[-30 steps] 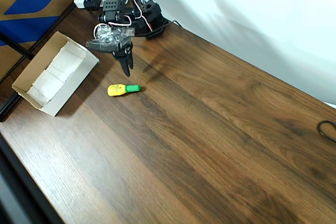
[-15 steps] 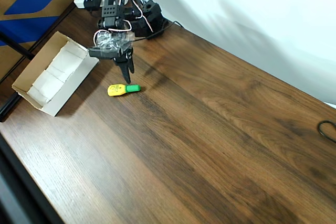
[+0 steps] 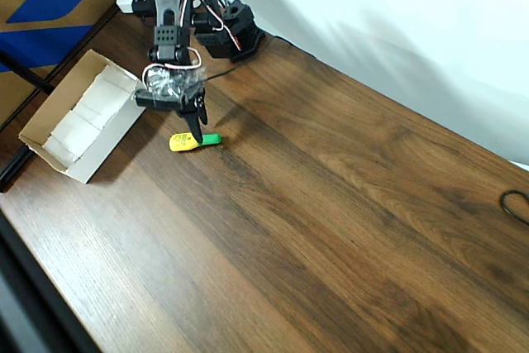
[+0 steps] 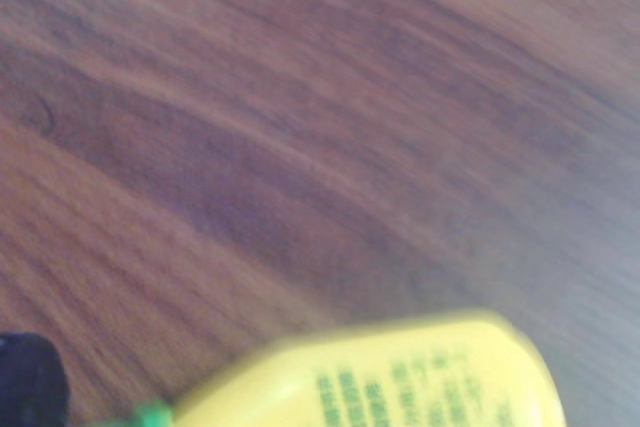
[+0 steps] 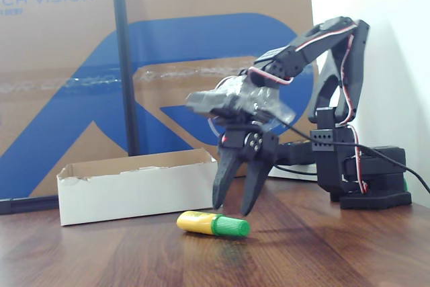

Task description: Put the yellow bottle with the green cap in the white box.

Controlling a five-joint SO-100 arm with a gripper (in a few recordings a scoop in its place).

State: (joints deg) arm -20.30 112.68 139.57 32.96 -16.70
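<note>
I see the dark wood-grain surface (image 3: 347,204) filling most of the overhead view, with a white wall behind it. A large brown-and-blue carton (image 5: 80,85) stands behind the work area in the fixed view, and a thin black pole (image 5: 124,58) rises in front of it. My black arm (image 5: 336,99) reaches from its base at the back of the surface, bent over and pointing down. The white box (image 3: 87,115) sits near the left edge in the overhead view, its long side angled, with white padding inside and nothing else in it that I can make out. The claw (image 5: 234,205) hangs just above the surface with its two fingers spread apart, holding nothing; its tips are close over the yellow bottle with the green cap (image 3: 193,140). That bottle lies on its side on the surface, just right of the box and outside it, cap pointing right in the overhead view. In the blurred wrist view the bottle's yellow body (image 4: 400,377) fills the bottom edge, green print faintly visible.
</note>
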